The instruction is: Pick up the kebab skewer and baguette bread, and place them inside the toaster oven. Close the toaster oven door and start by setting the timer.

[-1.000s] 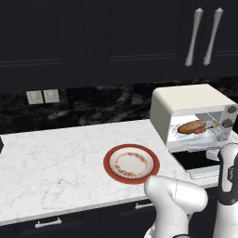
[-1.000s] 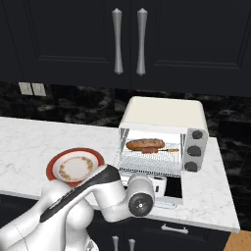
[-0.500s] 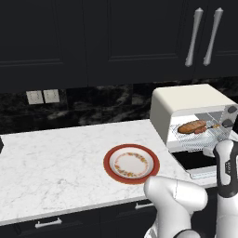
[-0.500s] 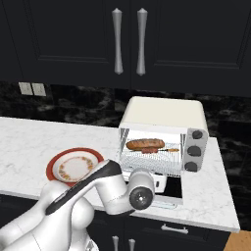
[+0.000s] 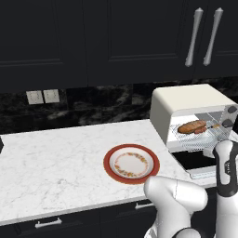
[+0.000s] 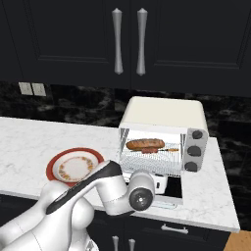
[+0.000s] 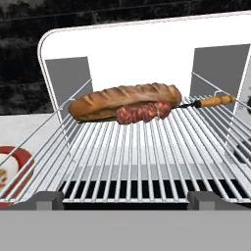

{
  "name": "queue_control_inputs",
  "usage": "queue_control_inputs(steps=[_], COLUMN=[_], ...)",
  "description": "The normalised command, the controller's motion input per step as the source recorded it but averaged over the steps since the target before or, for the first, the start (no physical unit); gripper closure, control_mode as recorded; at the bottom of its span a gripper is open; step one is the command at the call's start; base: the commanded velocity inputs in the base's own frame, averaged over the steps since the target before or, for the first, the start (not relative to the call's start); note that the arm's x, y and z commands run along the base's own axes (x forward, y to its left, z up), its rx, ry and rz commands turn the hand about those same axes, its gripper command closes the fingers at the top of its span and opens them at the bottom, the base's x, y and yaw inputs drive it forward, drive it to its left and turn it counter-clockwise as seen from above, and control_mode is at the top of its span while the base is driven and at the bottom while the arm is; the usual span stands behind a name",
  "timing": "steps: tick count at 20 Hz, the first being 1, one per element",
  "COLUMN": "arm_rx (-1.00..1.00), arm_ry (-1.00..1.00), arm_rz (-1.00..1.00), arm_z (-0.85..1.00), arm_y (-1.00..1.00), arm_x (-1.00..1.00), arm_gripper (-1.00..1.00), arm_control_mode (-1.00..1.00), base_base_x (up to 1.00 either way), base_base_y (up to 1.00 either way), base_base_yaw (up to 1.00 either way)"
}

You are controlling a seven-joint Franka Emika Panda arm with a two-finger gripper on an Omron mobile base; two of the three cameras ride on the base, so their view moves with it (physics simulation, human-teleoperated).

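The toaster oven (image 6: 164, 117), a cream-white box with dark knobs down its right side, sits on the white marble counter (image 5: 60, 158) with its door (image 5: 197, 163), the dark glass flap, dropped flat out front. The golden-brown baguette bread (image 7: 122, 100) lies across the back of the silver wire rack (image 7: 142, 157). The kebab skewer (image 7: 147, 112), with its reddish meat chunks and orange handle end, lies right against the loaf's front side, touching it.

The arm is folded low in front of the oven. In the right base view its forearm runs from the lower left across to the door's front edge, and the wrist sits just at that edge. The hand looks straight into the open cavity, about level with the rack. The gripper (image 7: 125, 200) is spread wide with nothing between its dark finger tips (image 7: 46, 200), which sit at the near edge of the rack.

There's bare rack between the tips and the food. The red-rimmed round plate (image 5: 131, 163) sits on the counter left of the door, near it but not touching. Open marble stretches further left.
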Motion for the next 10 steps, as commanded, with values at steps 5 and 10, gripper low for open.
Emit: queue_control_inputs(steps=[5,10], arm_rx=[0.0,0.0], arm_ry=[0.0,0.0], arm_rz=[-0.02,0.0], arm_z=[-0.06,-0.06], arm_y=[0.0,-0.02], arm_x=[0.11,0.12], arm_gripper=[-1.0,-1.0], arm_control_mode=[-1.0,-1.0], base_base_x=[0.0,0.0], base_base_y=[0.0,0.0], base_base_yaw=[0.0,0.0])
